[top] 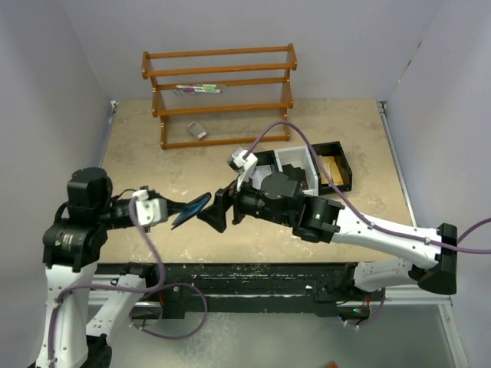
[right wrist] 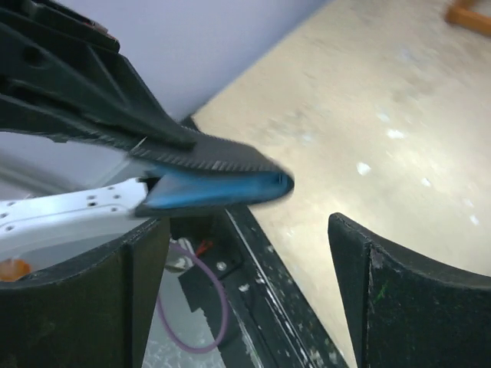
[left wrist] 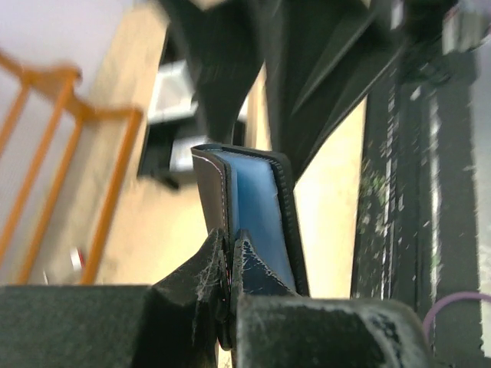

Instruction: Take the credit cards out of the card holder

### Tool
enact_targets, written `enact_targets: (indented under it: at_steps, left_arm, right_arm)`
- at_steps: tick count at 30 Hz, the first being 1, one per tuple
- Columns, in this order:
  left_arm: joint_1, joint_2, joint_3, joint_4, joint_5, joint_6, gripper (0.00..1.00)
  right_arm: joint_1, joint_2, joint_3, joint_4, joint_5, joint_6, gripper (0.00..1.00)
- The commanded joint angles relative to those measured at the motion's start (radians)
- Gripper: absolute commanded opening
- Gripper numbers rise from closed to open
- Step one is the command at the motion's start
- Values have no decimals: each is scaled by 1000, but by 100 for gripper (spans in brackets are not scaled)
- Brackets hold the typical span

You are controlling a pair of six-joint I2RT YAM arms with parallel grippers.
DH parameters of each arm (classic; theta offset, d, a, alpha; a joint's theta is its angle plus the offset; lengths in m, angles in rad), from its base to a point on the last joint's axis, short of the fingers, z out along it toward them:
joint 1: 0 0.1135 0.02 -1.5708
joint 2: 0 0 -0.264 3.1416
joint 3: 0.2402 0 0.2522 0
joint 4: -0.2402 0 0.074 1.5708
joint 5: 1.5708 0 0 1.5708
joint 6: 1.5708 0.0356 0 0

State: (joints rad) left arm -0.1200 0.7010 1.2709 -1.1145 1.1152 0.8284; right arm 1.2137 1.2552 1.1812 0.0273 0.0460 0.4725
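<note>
Left gripper (top: 175, 208) is pinched tight on the card holder (top: 192, 208), holding it above the table near the front edge. From the left wrist, the fingers (left wrist: 247, 264) meet at the holder's lower edge. The black wallet (left wrist: 239, 201) stands on edge there, slightly spread, with its blue lining showing between the covers.

Just to its right, the right gripper (top: 211, 215) faces it with its jaws wide apart and nothing between them. The right wrist camera shows the two dark fingers (right wrist: 134, 295) at the bottom corners. The holder's free edge (right wrist: 222, 186) hangs just ahead of the gap, and no contact can be seen.

Farther right a black-and-white tray (top: 347, 165) sits on the table. Flat orange-tan pieces that look like the credit cards (top: 331, 167) lie in its right compartment, partly crossed by a purple cable (top: 322, 157).

The table (top: 345, 115) is a beige, lightly mottled board. Along its near edge runs a black rail (top: 253, 276) flecked with pale specks, where both arm bases are bolted. Plain pale grey-lilac walls (top: 46, 92) close in the left, back and right sides.

A wooden rack (top: 219, 77) of orange-brown slats stands against the back wall, left of centre. A few pens (top: 198, 90) lie on its middle shelf. A small grey-white block (top: 197, 130) rests on the table within the rack's lower frame.
</note>
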Motion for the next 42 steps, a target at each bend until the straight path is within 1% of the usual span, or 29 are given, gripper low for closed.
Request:
enact_targets:
  at_steps: [1,2,3,4,6,9,13,14,15,17,18,19,20,22,23,24,25,28,30,34,37,39,41,42]
  left_arm:
    - [0,-4,-159,134,-325,25,0]
    - [0,2,-188,157,-366,36,0]
    - [1,9,-216,178,-398,44,0]
    - [0,19,-240,202,-426,53,0]
    - [0,47,-285,253,-476,60,0]
    - [-1,113,-332,296,-522,67,0]
    - [-3,198,-372,370,-559,51,0]
    - [-3,218,-375,377,-549,51,3]
    - [-3,245,-379,386,-541,45,7]
    - [-3,293,-383,403,-536,39,12]
    - [-3,319,-384,413,-539,36,20]
    - [-3,341,-380,424,-546,21,32]
    - [-3,361,-370,433,-550,1,47]
    - [-2,388,-334,430,-553,-44,67]
    - [-1,393,-314,418,-544,-58,80]
    - [-1,390,-297,404,-530,-69,95]
    - [-1,380,-284,396,-518,-85,100]
    - [1,327,-267,432,-513,-178,99]
    - [4,294,-277,486,-546,-255,99]
    - [14,256,-342,627,-691,-398,99]
    - [45,259,-415,743,-796,-458,99]
    - [117,275,-459,837,-808,-511,99]
    - [192,312,-484,921,-784,-580,99]
    - [223,335,-491,948,-768,-609,99]
  right_arm:
    - [-60,-129,-54,-192,225,145,89]
    - [-89,-169,-91,-243,241,176,92]
    - [-123,-209,-129,-274,248,201,98]
    - [-156,-256,-158,-299,256,220,100]
    - [-209,-341,-226,-355,298,246,100]
    - [-246,-426,-263,-426,370,263,99]
    - [-271,-445,-257,-505,433,284,100]
    - [-277,-441,-256,-514,438,291,100]
    - [-283,-438,-255,-517,441,295,100]
    - [-288,-427,-254,-519,452,300,100]
    - [-291,-423,-255,-519,461,304,99]
    - [-292,-420,-255,-518,473,309,100]
    - [-295,-420,-257,-517,487,311,100]
    - [-301,-422,-262,-519,520,313,100]
    - [-306,-426,-266,-525,541,319,100]
    - [-313,-434,-272,-531,563,323,99]
    - [-321,-445,-279,-532,584,325,100]
    - [-360,-498,-317,-514,659,324,99]
    - [-391,-529,-354,-499,725,323,99]
    - [-453,-607,-432,-447,856,323,99]
    - [-521,-651,-485,-353,914,247,100]
    - [-589,-640,-523,-255,908,167,99]
    - [-695,-592,-540,-153,833,85,99]
    - [-756,-552,-538,-130,788,75,99]
